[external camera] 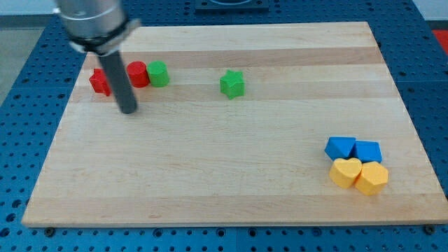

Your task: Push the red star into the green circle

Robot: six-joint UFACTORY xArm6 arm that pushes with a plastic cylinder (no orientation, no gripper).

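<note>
My tip [128,110] rests on the worktop [210,175], just right of and nearer than the red star [99,82]. This end effector is a bare rod, clamping nothing. The green circle [158,73] lies right, touching a red cylinder [137,74].

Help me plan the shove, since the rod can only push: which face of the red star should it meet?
Its left face. The red star sits left of the red cylinder, which touches the green circle. My tip now sits below-right of it, so circle round first.
</note>
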